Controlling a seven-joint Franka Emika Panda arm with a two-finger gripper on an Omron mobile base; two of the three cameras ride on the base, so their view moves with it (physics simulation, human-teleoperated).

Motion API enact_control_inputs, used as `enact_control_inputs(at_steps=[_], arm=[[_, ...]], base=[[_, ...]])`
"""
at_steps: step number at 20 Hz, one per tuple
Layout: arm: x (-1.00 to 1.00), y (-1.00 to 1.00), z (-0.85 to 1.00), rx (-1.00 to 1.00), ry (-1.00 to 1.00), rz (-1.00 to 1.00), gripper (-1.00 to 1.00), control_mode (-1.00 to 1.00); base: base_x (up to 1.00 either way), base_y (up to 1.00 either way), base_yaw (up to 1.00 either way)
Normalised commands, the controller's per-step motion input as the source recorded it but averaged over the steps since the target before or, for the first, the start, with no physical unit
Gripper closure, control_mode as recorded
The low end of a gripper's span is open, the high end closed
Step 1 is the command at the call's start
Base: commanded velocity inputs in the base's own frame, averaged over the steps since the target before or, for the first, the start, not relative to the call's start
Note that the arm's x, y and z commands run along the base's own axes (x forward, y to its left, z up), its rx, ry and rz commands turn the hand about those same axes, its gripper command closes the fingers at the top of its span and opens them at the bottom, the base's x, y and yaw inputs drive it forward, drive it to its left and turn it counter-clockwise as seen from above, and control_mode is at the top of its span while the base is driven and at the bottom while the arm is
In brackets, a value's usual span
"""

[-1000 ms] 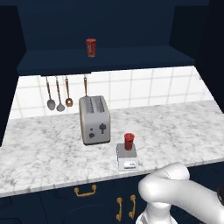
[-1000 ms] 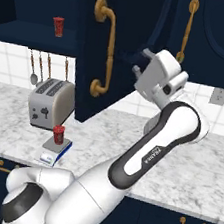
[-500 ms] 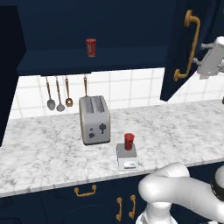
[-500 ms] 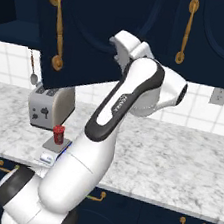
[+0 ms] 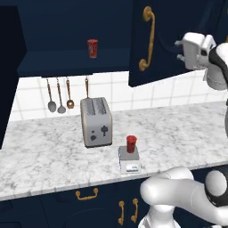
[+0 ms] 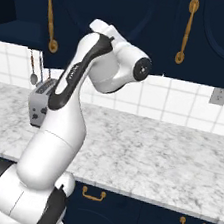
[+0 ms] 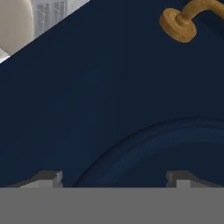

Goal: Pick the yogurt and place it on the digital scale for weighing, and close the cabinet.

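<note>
Dark navy cabinet (image 5: 169, 40) overhead, smooth, arched-panel door swung partly out over the worktop, long brass handle (image 5: 149, 40) running vertically. Below, white-grey marbled worktop (image 5: 49, 151), flat and glossy, backed by white square tiles. White arm raised high, jaws (image 7: 113, 177) pressed close against the door's navy face, spread wide with nothing between them, curved panel moulding and a brass handle mount just ahead. Silver two-slot toaster (image 5: 95, 121), boxy with rounded corners, standing left of centre, just behind the scale. Four metal utensils (image 5: 61, 93) hanging on the tiles behind it. Small flat square digital scale (image 5: 129, 161) near the worktop's front edge, grey plate, white front strip facing forward. Red tapered yogurt (image 5: 131, 144) upright on the scale's plate, long axis vertical. Second red cup (image 5: 92, 48) upright on the open cabinet shelf, well apart.
</note>
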Motion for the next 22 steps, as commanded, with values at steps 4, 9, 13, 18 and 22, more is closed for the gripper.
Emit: enact_control_inputs(at_steps=[4, 9, 13, 18, 22], arm=[[0.83, 0.52, -0.06, -0.05, -0.01, -0.17, -1.00, -1.00], [0.81, 0.14, -0.30, 0.00, -0.11, -0.08, -1.00, -1.00], [0.96, 0.01, -0.33, 0.00, -0.11, -0.03, -1.00, -1.00], [0.46, 0.27, -0.27, 0.00, -0.19, -0.12, -1.00, -1.00], [-0.58, 0.06, 0.28, 0.00, 0.00, -0.13, -1.00, -1.00]], base=[[0.00, 0.00, 0.00], [0.00, 0.00, 0.00], [0.00, 0.00, 0.00], [0.00, 0.00, 0.00], [0.00, 0.00, 0.00]])
